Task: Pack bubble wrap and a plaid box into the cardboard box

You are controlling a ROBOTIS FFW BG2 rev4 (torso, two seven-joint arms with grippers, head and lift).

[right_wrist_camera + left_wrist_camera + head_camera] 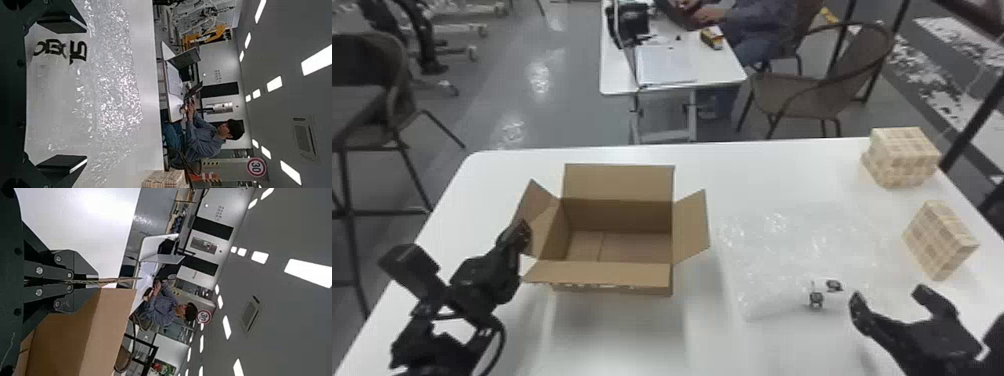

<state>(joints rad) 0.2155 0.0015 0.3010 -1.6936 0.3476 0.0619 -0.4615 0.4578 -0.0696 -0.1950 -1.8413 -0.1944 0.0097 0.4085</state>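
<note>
The open cardboard box (612,275) stands left of the table's middle, flaps spread. At its left flap is my left gripper (519,235); in the left wrist view that gripper (84,282) is shut on the thin flap (113,281). Bubble wrap (797,250) lies flat to the box's right. My right gripper (892,300) stands open by the wrap's near right part, nothing between its fingers. The right wrist view shows the same gripper (84,96) wide apart, with the bubble wrap (113,86) beyond. Two plaid boxes, one farther (902,157) and one nearer (939,240), are at the right.
The white table (762,170) has its far edge behind the cardboard box and the plaid boxes. Beyond it stand a second desk (622,80) and a chair (802,95). Another chair (402,110) is at the left.
</note>
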